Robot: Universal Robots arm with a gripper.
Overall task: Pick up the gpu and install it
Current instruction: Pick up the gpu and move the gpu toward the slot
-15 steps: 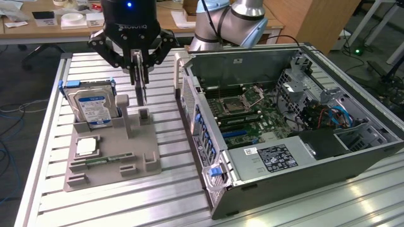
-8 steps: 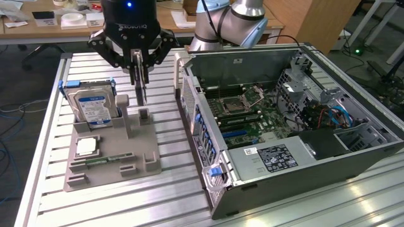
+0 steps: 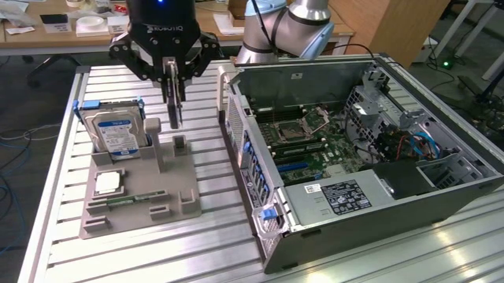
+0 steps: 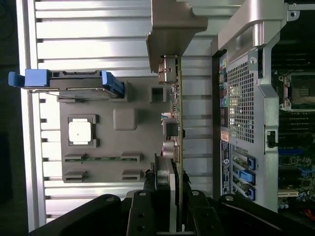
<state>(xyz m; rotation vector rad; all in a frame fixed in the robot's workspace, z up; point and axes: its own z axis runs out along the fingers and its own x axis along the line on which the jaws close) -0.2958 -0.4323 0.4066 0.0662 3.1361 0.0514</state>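
Claw (image 3: 172, 79) clenched on gpu (image 3: 174, 109); card hangs vertical, edge-on, over grey holder (image 3: 141, 197); open computer case (image 3: 378, 227) toward exterior view's right.

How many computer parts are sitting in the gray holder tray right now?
3: the hard drive standing at the tray's far end, the square processor in the middle, the memory stick lying nearer the front. The gpu is clamped in the pincer, so not counted.

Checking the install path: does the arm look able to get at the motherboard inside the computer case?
Probably yes: the computer case lies open, motherboard uncovered; the tool holds the gpu beside it.
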